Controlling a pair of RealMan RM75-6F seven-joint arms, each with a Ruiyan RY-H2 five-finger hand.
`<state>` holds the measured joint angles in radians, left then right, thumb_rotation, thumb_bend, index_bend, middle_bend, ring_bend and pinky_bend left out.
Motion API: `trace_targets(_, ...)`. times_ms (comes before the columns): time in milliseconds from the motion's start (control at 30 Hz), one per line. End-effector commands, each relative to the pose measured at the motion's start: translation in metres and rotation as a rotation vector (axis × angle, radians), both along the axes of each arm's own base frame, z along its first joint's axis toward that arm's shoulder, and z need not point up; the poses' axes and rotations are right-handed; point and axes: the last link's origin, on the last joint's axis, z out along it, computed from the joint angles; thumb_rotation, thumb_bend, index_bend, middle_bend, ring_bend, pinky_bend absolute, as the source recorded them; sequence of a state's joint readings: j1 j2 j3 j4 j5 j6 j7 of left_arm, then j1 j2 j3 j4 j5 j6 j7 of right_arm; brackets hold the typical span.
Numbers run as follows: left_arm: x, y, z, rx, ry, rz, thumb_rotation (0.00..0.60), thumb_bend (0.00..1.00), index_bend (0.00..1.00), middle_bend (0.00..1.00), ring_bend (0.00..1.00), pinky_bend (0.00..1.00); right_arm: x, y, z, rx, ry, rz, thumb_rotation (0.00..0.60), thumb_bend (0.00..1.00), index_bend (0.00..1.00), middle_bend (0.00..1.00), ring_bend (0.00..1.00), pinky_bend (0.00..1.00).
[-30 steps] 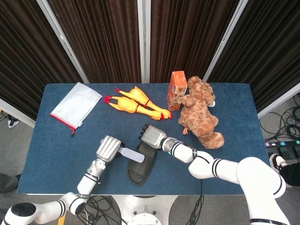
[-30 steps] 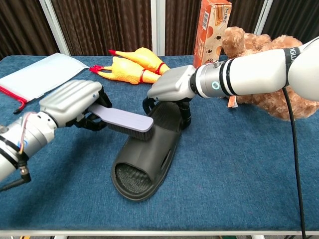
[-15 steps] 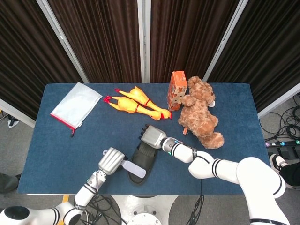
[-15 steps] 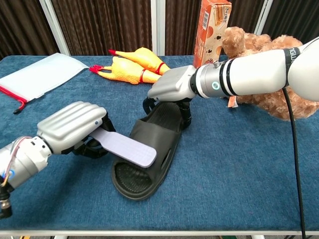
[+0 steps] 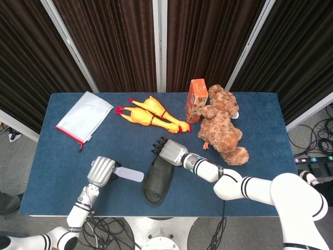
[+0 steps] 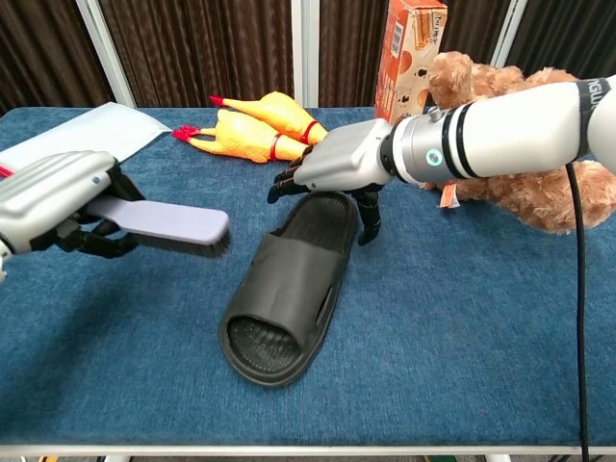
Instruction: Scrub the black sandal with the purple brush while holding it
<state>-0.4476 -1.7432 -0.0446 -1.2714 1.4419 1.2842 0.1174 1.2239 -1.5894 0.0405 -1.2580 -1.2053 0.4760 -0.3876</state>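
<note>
On the blue table [image 5: 47,156], at about six o'clock: black sandal [image 6: 284,289] lying flat, toe toward the camera. Over its heel, right hand [image 6: 337,168] with fingers spread, gripping nothing, moving away after letting go of it. At nine o'clock, left hand [image 6: 48,197] clasping purple brush [image 6: 159,223], bristles down, off the sandal.

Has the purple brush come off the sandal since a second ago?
Yes. The left hand has carried the purple brush leftward, clear of the black sandal, toward the white pouch.
</note>
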Motion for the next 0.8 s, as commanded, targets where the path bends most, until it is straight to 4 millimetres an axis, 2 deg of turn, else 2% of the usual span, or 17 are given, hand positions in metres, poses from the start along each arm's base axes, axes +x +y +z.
trace_targets(33,-0.022,0.019,0.002,0.012,0.049,0.106,0.600,0.51,1.00,1.00,0.99,1.00,0.003,0.001,0.016,-0.025,-0.036,0.003,0.600,0.05,0.00,0.00,0.00,0.00)
trace_targets(200,-0.033,0.032,-0.004,0.005,0.126,0.163,0.600,0.51,0.99,1.00,0.93,1.00,0.006,0.005,0.035,-0.044,-0.087,-0.010,0.600,0.05,0.00,0.00,0.00,0.00)
trace_targets(367,-0.034,0.032,-0.007,-0.001,0.185,0.185,0.600,0.43,0.78,0.87,0.76,0.91,0.003,0.007,0.047,-0.049,-0.106,-0.021,0.600,0.03,0.00,0.00,0.00,0.00)
trace_targets(467,-0.032,0.029,-0.006,-0.008,0.203,0.186,0.600,0.36,0.62,0.74,0.63,0.81,0.001,0.006,0.052,-0.054,-0.112,-0.023,0.600,0.03,0.00,0.00,0.00,0.00)
trace_targets(600,-0.029,0.025,-0.002,-0.032,0.219,0.190,0.600,0.25,0.35,0.49,0.39,0.62,0.004,0.006,0.062,-0.067,-0.141,-0.021,0.600,0.03,0.00,0.00,0.00,0.00)
trace_targets(733,-0.024,0.020,0.010,-0.051,0.189,0.199,0.600,0.17,0.19,0.31,0.20,0.39,0.005,0.009,0.080,-0.090,-0.171,-0.003,0.600,0.03,0.00,0.00,0.00,0.00)
trace_targets(800,-0.023,0.018,0.018,-0.046,0.177,0.199,0.600,0.15,0.17,0.27,0.15,0.32,0.002,0.011,0.090,-0.110,-0.181,0.007,0.600,0.03,0.00,0.00,0.00,0.00)
